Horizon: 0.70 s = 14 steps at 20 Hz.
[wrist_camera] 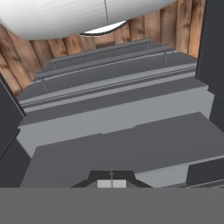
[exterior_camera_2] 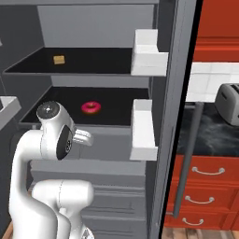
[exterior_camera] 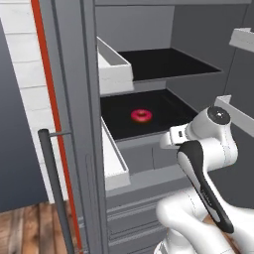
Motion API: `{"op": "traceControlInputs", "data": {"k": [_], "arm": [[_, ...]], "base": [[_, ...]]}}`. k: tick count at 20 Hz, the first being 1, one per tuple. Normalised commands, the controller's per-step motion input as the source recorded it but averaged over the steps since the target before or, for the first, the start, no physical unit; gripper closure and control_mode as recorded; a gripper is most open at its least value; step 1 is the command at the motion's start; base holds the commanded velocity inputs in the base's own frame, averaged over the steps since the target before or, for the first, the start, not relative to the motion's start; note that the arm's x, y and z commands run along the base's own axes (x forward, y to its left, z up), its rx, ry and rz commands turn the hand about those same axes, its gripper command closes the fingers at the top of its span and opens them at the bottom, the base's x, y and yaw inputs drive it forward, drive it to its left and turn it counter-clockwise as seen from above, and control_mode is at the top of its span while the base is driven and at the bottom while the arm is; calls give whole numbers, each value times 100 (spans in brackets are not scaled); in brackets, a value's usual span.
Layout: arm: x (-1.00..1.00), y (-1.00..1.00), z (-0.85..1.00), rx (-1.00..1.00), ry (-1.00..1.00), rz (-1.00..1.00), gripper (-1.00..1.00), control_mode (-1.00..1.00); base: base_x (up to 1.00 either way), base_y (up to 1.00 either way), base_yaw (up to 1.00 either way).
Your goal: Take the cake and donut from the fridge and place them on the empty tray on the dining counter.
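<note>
Right now the big grey fridge (exterior_camera: 89, 99) is seen with its doors swung open, and black shelves and white door bins (exterior_camera_2: 148, 58) are shown inside. Two grey drawers (wrist_camera: 118, 87) are seen low down in the fridge, over a brown wood floor (exterior_camera: 25, 230). A long dark handle (exterior_camera_2: 186, 163) is seen on the open door at the right, and red cupboards (exterior_camera_2: 205, 186) are seen past it, with a grey toaster (exterior_camera_2: 228, 102) on a dark top.

The white arm (exterior_camera: 208, 149) is held up in front of the fridge, just under the lower black shelf (exterior_camera_2: 112, 105). The gripper (wrist_camera: 111, 183) is seen at the bottom of the hand view. It is pointed down at the grey drawer fronts. Its two tips are pressed tight together, and nothing is held between them.

The pink donut (exterior_camera: 141, 115) is laid flat near the middle of the lower black shelf. It is up above the hand and a bit further back in the fridge, and it is not touched by the arm.

The little yellow cake (exterior_camera_2: 59, 59) is set on the upper black shelf (exterior_camera_2: 79, 60), about halfway back. It is one shelf higher than the donut and well apart from the gripper.
</note>
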Motion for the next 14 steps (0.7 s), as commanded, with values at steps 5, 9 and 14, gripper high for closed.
{"op": "traceControlInputs", "data": {"k": [5, 9, 14], "arm": [[0, 0, 0, 0, 0, 0, 100, 100], [0, 0, 0, 0, 0, 0, 100, 100], [0, 0, 0, 0, 0, 0, 100, 100]], "base": [[28, 29, -6], [26, 29, -6], [22, 32, -6]]}}
